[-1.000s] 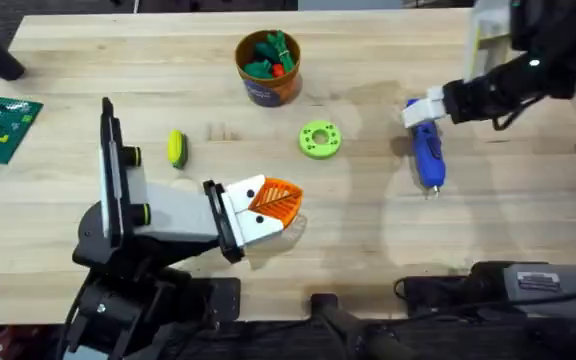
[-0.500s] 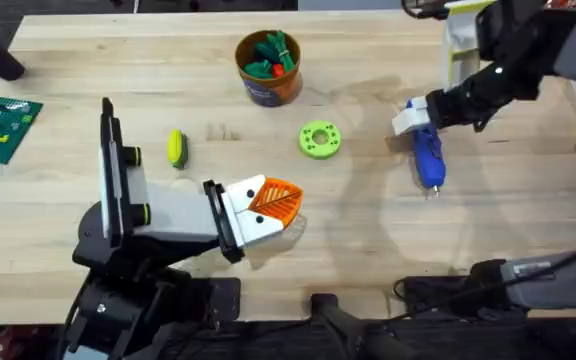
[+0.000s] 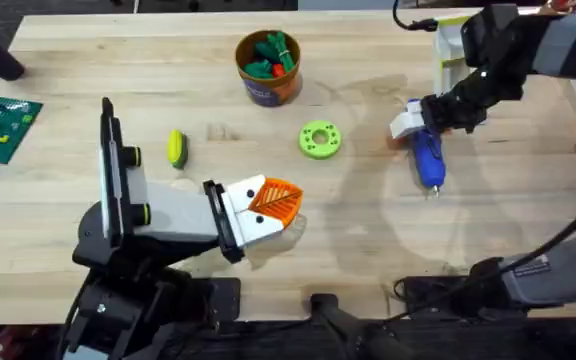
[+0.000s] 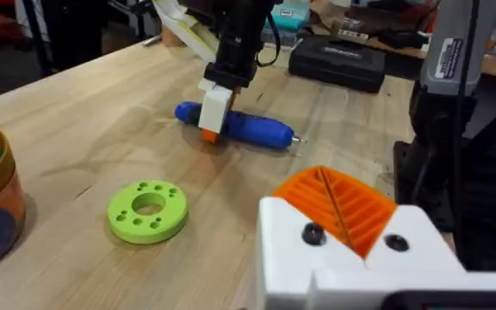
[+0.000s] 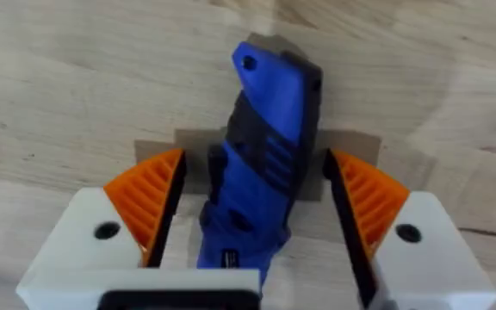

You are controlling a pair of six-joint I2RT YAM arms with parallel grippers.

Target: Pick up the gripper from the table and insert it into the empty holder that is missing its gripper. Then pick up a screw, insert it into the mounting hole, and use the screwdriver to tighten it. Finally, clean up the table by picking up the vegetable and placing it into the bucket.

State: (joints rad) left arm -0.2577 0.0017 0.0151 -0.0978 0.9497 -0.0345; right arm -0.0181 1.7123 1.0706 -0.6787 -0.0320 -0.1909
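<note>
Having shifted leftward since the earlier overhead frames, right gripper (image 3: 408,124) now hanging over the rear end of the screwdriver (image 3: 427,156), at the right of the table (image 3: 368,250). Seen from the right wrist, straddling the blue body (image 5: 261,164) with orange pads (image 5: 149,194) spread to either side, a gap showing on each flank, so jaws parted and not yet clamping. Lying flat on the wood, screwdriver with its thin metal tip pointing toward the near edge in the overhead view. In the left wrist view, the same white-and-orange gripper (image 4: 214,116) coming down onto the blue barrel (image 4: 248,127) close to its blunt end.

Raised at lower left, the left gripper, white and wedge-shaped with orange ribbed fingers (image 3: 280,200), well apart from the screwdriver. Left gripper's condition: shut and empty.

Lying near the left arm's upright link, the vegetable (image 3: 176,148), yellow-green, on bare wood. Sitting between vegetable and screwdriver, a lime-green ring disc (image 3: 319,139). Standing toward the far edge, the bucket (image 3: 268,68), already containing green and orange toy pieces. Lying at the far left edge, a green circuit board (image 3: 0,125).
</note>
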